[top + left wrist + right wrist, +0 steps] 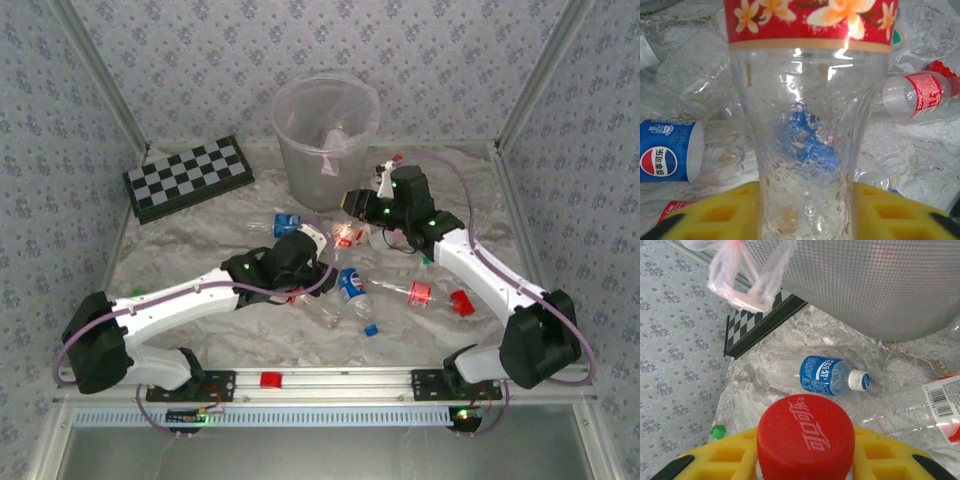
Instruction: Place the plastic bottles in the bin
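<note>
While the left hand clamps the flowered bottle at its waist and the right hand pinches the same bottle by its red cap, both on the bin's near side, open the left hand and let the right raise the bottle well above the rim before letting go.

Saw blk/white chessboard lying flat at far-left corner, on crinkled silvery sheet spread over table. Noted small blue cap loose nr front centre, red block on front rail. Spotted green cap by sheet's left edge, floral wallpaper behind.
</note>
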`<control>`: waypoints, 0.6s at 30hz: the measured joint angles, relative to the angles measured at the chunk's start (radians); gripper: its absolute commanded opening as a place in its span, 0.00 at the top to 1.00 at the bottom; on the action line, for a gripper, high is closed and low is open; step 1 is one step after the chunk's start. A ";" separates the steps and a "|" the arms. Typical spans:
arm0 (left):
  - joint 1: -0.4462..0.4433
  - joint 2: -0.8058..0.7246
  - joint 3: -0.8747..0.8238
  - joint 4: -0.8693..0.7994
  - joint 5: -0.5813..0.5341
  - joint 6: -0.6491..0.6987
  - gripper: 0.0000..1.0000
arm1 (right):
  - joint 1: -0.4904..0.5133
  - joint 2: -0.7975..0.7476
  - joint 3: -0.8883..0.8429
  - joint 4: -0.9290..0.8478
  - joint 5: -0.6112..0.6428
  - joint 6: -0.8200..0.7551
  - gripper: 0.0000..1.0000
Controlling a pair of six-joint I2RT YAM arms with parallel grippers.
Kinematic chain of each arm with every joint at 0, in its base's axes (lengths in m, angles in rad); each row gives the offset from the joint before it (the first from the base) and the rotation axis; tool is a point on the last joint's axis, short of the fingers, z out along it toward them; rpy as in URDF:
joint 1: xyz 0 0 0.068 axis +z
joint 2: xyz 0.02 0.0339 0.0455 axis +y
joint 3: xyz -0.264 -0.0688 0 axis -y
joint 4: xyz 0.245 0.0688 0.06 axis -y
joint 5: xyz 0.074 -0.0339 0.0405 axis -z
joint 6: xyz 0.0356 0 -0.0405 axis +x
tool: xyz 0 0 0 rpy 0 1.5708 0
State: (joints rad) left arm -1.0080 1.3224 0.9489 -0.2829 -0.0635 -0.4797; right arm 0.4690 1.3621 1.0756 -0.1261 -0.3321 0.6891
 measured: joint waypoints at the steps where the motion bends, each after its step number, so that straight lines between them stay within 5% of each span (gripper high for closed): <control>1: -0.001 0.000 0.001 0.001 0.000 -0.005 0.28 | 0.000 -0.006 0.012 -0.021 0.005 -0.009 0.73; 5: 0.010 -0.002 0.031 -0.024 -0.016 -0.040 0.08 | 0.003 -0.042 0.101 -0.154 0.051 -0.079 0.75; 12: 0.064 -0.126 0.037 -0.053 -0.052 -0.117 0.07 | -0.017 -0.098 0.363 -0.335 0.189 -0.239 0.84; 18: 0.238 -0.255 -0.115 -0.118 -0.048 -0.310 0.10 | -0.091 -0.061 0.619 -0.368 0.201 -0.333 0.96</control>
State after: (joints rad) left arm -0.7696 1.0672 0.8337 -0.4011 -0.1120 -0.7898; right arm 0.3782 1.3006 1.6943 -0.4938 -0.1307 0.3561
